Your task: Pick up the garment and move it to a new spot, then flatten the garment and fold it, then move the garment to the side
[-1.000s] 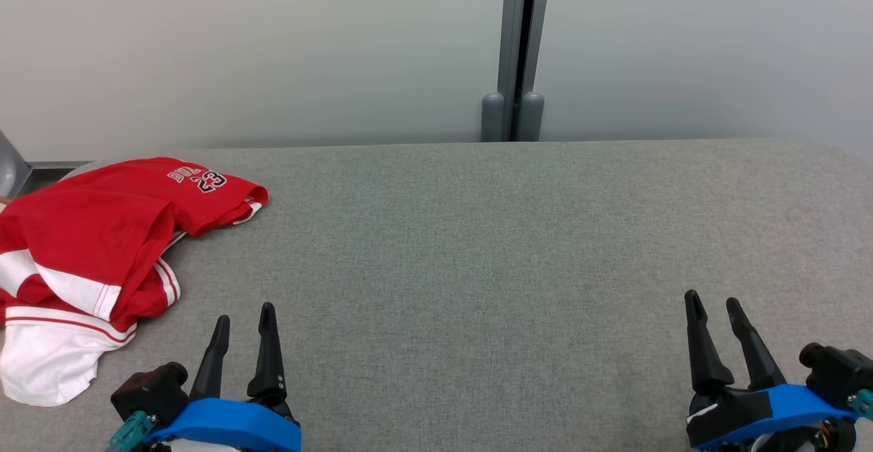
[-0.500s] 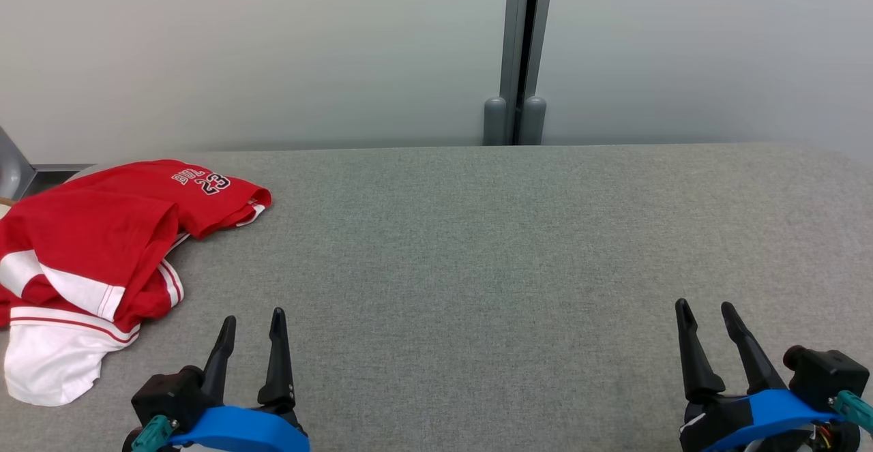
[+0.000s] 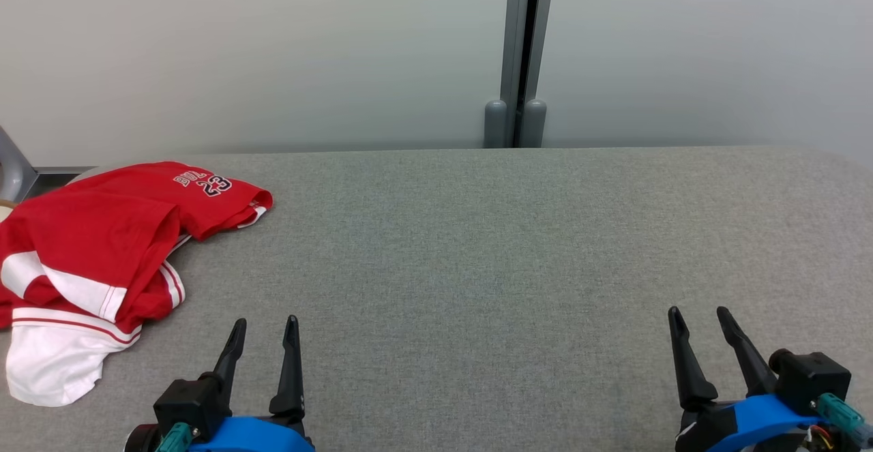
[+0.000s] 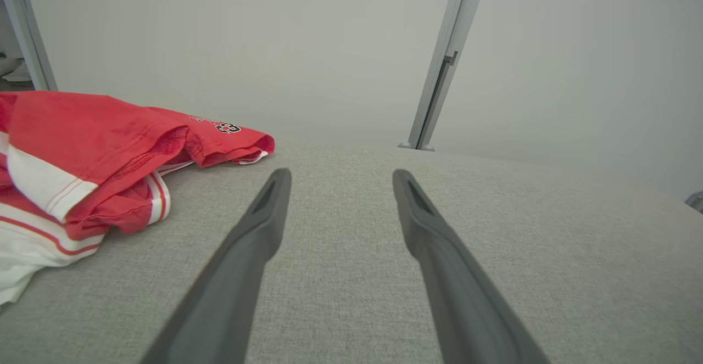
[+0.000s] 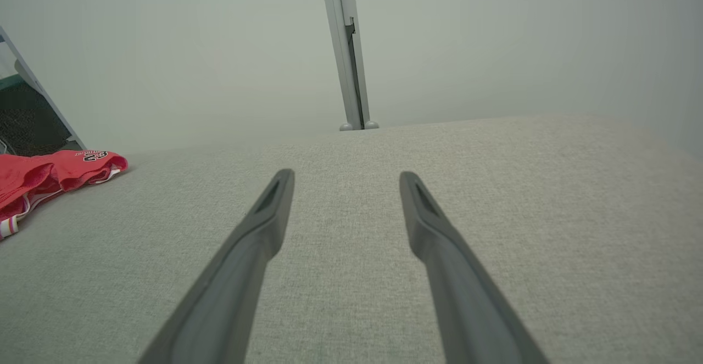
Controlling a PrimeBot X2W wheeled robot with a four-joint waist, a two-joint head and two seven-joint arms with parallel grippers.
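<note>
so, the garment (image 3: 89, 234), a red and white bundle, lies crumpled at about nine o'clock on the grey desk (image 3: 477, 247), well apart from both claws. the left claw (image 3: 265, 320) sits at seven o'clock and the right claw (image 3: 698, 310) at five o'clock, each with its two dark fingers (image 3: 289, 370) spread and nothing between them. by my reading the pickup is not yet begun. the likeliest trouble is the grab itself: the cloth is doubled over in several layers, so a pinch on the nearest red fold could lift one layer and leave the rest dragging, or catch too many and keep it bunched when it should go flat. it also seems to lie close to the desk's nine o'clock side, so a sideways nudge could push it off. the right claw would need a long reach across to help. hard to make out: the garment runs past the nine o'clock edge of the head view, so its full outline and its kind are unclear; the white part at eight o'clock may be a hem or a sleeve. the lettering beside the number at ten o'clock is too small to read.
</note>
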